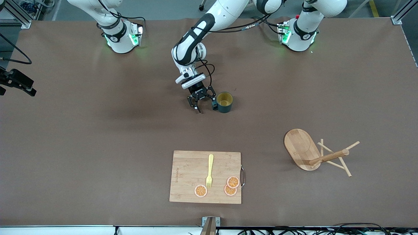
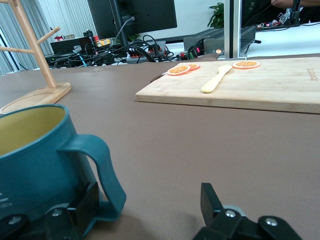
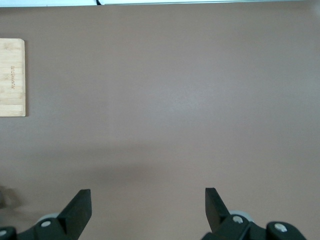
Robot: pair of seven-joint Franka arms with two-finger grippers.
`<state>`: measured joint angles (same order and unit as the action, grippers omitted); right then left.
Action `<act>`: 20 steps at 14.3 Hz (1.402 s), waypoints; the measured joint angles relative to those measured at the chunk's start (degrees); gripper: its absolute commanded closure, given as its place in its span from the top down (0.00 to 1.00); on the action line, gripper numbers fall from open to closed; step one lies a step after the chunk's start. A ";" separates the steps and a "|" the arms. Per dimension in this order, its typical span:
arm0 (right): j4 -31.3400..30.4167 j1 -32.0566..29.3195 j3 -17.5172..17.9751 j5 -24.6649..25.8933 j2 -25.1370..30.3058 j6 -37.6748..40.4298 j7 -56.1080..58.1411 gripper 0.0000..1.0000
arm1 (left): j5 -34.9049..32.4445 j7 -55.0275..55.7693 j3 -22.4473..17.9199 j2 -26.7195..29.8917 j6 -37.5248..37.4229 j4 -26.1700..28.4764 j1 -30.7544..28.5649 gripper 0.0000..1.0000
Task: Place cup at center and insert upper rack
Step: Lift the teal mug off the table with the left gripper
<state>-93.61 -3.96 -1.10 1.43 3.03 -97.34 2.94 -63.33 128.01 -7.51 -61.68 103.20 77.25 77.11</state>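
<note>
Brown mat (image 1: 98, 147) covered table, rack (image 1: 313, 153) stood upright toward left arm's end, left gripper (image 1: 204, 101) unclenched beside upright cup (image 1: 225, 102), right gripper (image 3: 147, 210) spread over bare mat.

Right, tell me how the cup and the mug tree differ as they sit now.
The cup stands upright, mouth up; the mug tree stands upright too, oval base flat on the table and pegs in the air. The cup is dark teal with a yellow inside; the mug tree is light wood. The cup sits beside the open left gripper; the mug tree stands nearer the front camera, toward the left arm's end. Neither is held.
</note>
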 measured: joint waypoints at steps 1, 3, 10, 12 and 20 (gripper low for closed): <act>0.00 0.00 0.00 0.00 0.00 0.00 0.00 1.00 | 0.00 0.00 -0.06 -0.01 0.00 0.00 -0.13 0.86; 0.00 0.00 0.00 0.00 0.00 0.00 0.00 1.00 | 0.00 0.00 -0.20 -0.01 0.04 0.00 -0.33 0.78; 0.00 0.00 0.00 0.00 0.00 -0.01 0.00 1.00 | 0.00 0.00 -0.65 -0.01 1.00 0.00 -0.73 0.41; 0.00 0.00 0.00 0.00 0.00 -0.01 0.00 1.00 | 0.00 0.00 -0.68 -0.01 1.35 0.00 -0.78 0.29; 0.00 0.00 0.00 0.00 0.00 -0.09 0.00 1.00 | 0.04 0.75 -0.70 0.00 2.27 -0.46 -0.91 0.00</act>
<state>-93.61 -3.95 -1.10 1.43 3.03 -97.44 2.94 -63.29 128.76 -8.22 -61.68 105.47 76.79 76.20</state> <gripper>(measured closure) 0.000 0.952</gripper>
